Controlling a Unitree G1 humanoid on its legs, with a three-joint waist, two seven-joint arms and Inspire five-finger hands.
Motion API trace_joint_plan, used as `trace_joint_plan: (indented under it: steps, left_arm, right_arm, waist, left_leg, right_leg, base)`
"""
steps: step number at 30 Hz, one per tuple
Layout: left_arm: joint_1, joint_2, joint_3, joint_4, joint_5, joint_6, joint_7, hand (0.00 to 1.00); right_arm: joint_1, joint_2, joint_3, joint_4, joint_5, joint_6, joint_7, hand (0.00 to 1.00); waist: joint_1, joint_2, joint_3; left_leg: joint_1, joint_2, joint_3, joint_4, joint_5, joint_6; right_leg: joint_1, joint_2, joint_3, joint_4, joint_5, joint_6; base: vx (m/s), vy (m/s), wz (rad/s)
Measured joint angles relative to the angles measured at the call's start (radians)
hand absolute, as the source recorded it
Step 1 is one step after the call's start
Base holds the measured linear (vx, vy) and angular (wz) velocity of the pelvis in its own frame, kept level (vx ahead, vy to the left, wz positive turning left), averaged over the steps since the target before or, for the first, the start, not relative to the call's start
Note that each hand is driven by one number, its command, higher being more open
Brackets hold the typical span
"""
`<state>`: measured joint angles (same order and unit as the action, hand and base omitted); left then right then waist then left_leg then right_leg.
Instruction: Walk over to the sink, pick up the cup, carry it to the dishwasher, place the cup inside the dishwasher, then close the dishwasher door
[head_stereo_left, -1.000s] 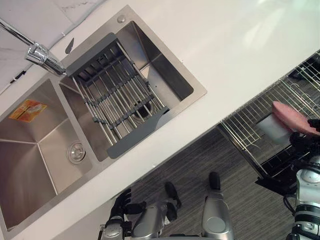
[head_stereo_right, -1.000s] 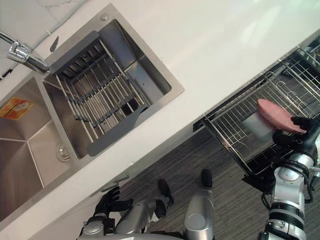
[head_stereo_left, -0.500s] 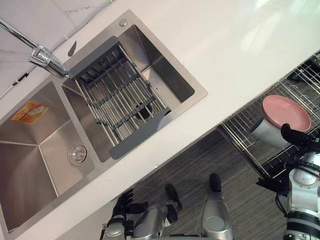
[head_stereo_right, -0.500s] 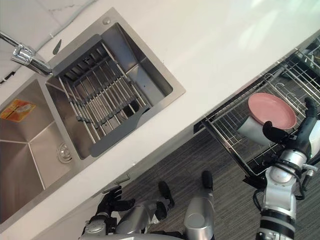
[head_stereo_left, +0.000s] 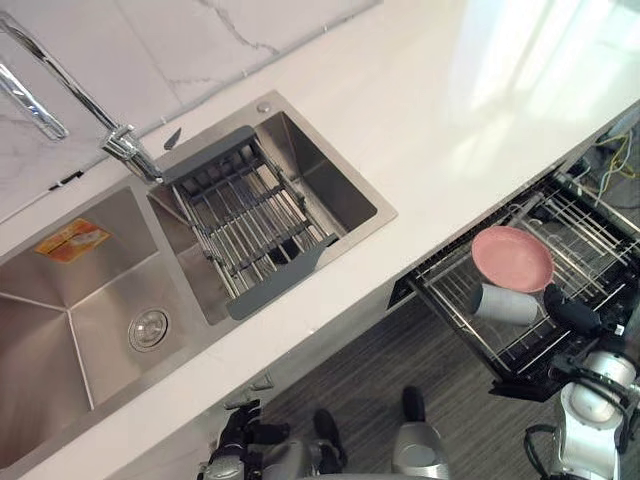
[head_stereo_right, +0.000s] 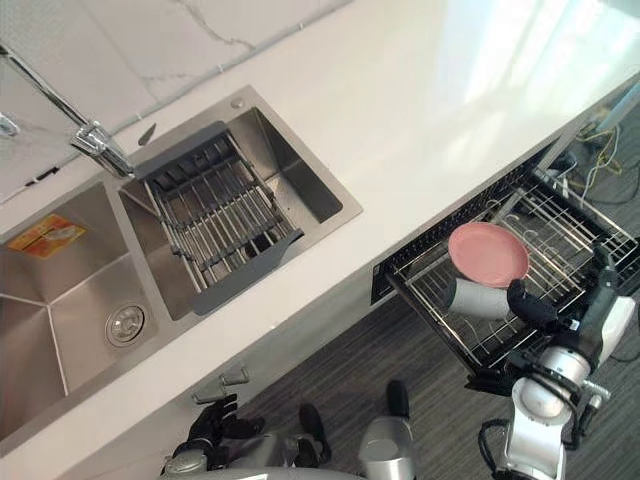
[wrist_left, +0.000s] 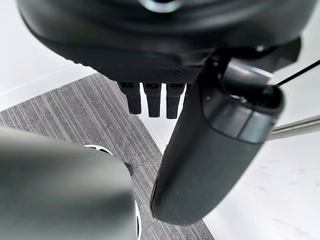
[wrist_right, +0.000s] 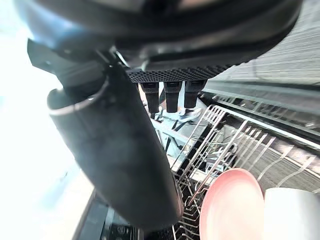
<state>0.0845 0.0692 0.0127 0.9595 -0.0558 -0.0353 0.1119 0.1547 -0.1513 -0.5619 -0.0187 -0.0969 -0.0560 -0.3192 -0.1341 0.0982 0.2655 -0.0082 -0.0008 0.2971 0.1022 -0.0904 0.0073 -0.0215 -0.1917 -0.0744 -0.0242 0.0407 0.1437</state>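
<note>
The cup (head_stereo_left: 505, 303), grey, with a pink plate beside it, lies on its side in the pulled-out wire rack (head_stereo_left: 440, 298) of the dishwasher. My right hand (head_stereo_right: 530, 305) is just beside the cup's grey body, its fingers straight; I cannot tell whether it still touches. In the right wrist view that hand (wrist_right: 125, 160) is open, with the cup (wrist_right: 292, 215) lying past its thumb, outside the grasp. My left hand (head_stereo_left: 238, 435) hangs low near the cabinet front, relaxed and holding nothing; its fingers (wrist_left: 150, 97) point at the floor.
A double steel sink (head_stereo_left: 330, 175) is set in the white counter (head_stereo_left: 450, 110), with a grey drying rack (head_stereo_left: 250, 220) across one basin and a chrome tap (head_stereo_left: 120, 145) behind. Striped grey flooring (head_stereo_right: 330, 370) lies before the cabinets.
The camera has shifted. One second ago my right hand held the pink plate over the rack; now the plate lies in the rack and the hand has let go and drawn back.
</note>
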Motion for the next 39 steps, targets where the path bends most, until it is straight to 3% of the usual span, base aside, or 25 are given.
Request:
trace_joint_plan:
  steps: [12,21,33,39]
  left_arm:
    - [0.010,-0.002,0.072,0.069,0.001,0.058,-0.003,0.90]
    - [0.020,-0.016,0.107,0.066,0.000,0.075,0.000,0.90]
    - [0.029,-0.035,0.133,0.025,-0.002,0.071,0.010,0.90]
    - [0.028,-0.037,0.102,-0.007,-0.002,0.039,0.006,0.90]
  right_arm:
    - [0.089,0.089,-0.129,0.155,0.260,0.001,0.029,0.90]
    - [0.100,0.151,-0.146,0.202,0.492,-0.022,0.025,0.90]
    - [0.052,0.150,-0.138,0.291,0.586,-0.027,0.051,0.90]
    - [-0.015,0.090,-0.138,0.327,0.610,-0.028,0.068,0.90]
  waist:
    - [-0.001,-0.044,-0.112]
    - [0.009,-0.041,-0.140]
    - [0.040,-0.038,-0.124]
    - [0.053,-0.013,-0.087]
  left_leg:
    - [0.049,-0.001,0.018,-0.028,0.001,-0.002]
    - [0.074,0.000,0.028,-0.063,0.015,-0.009]
    - [0.062,0.017,0.030,-0.071,0.020,-0.016]
    - [0.032,0.018,0.021,-0.071,0.024,-0.012]
  right_leg:
    - [0.038,0.004,0.015,-0.028,0.016,-0.010]
    - [0.046,0.009,0.016,-0.028,0.013,-0.018]
    - [0.024,0.025,0.012,-0.009,0.000,-0.026]
    - [-0.024,0.024,0.011,0.041,-0.027,-0.022]
  base:
    - [-0.05,-0.011,-0.06]
    - [-0.02,-0.009,-0.01]
    - [-0.01,-0.024,0.00]
    - [0.01,-0.004,0.02]
